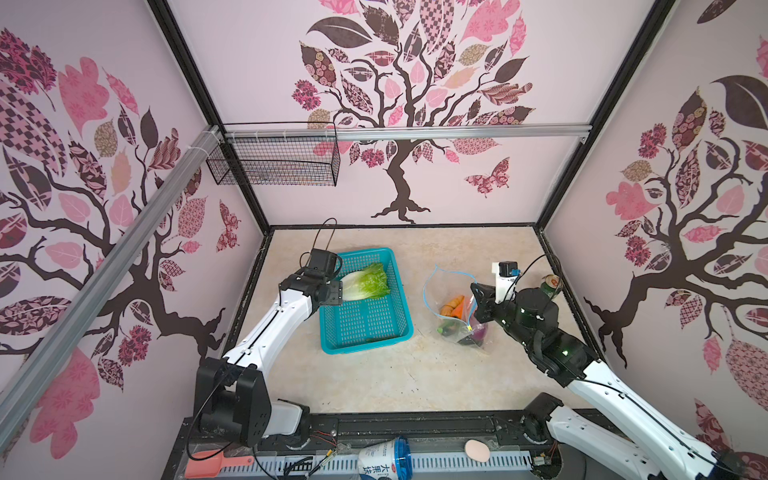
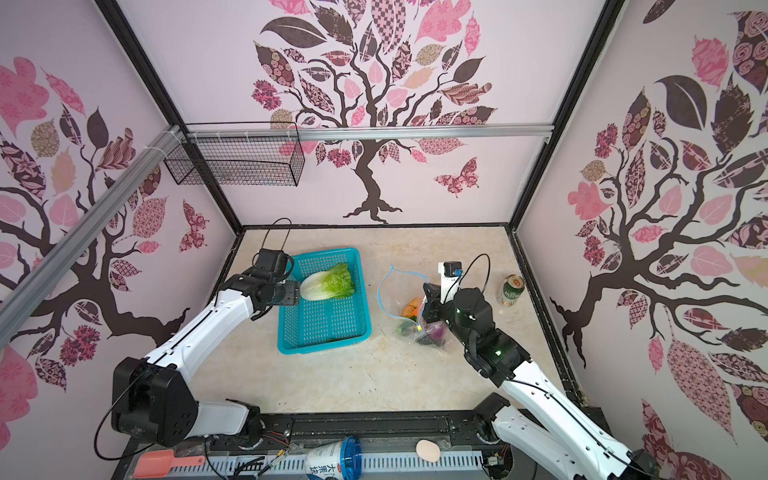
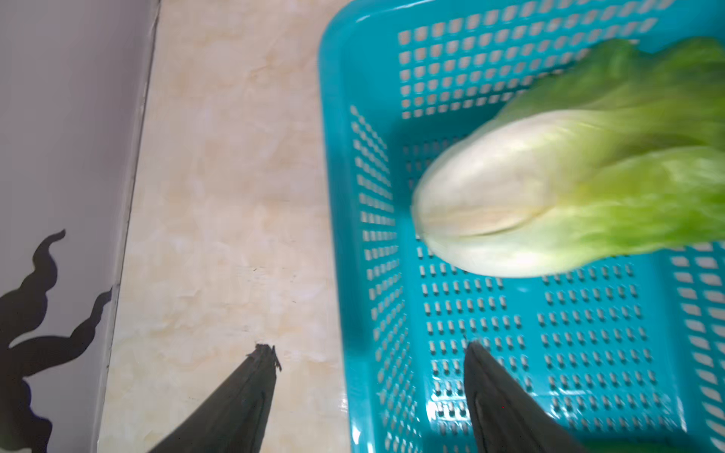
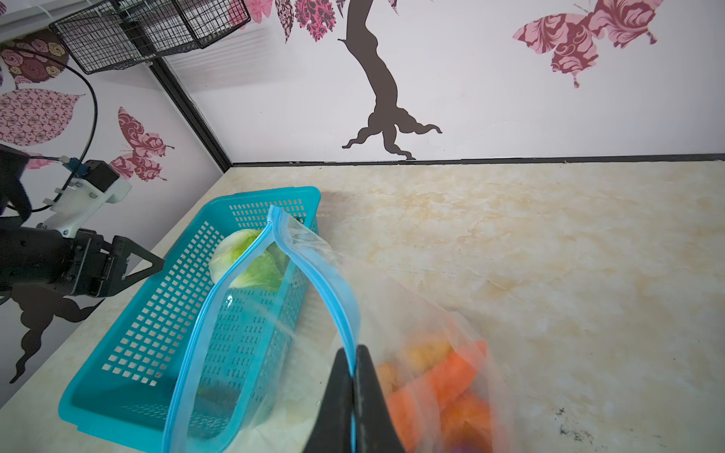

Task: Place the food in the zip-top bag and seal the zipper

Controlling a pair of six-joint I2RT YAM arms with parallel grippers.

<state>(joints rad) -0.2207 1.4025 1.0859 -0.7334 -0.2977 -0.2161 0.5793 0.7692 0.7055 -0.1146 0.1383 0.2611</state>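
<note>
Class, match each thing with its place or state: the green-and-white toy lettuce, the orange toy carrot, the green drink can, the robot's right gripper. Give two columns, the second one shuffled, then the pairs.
Column A
1. green-and-white toy lettuce
2. orange toy carrot
3. green drink can
4. right gripper

Column B
a. shut on the light-blue zipper edge
b. standing on the beige table near the right wall
c. in the teal perforated plastic basket
d. inside the clear plastic zip-top bag

Pairs: 1-c, 2-d, 3-b, 4-a
</note>
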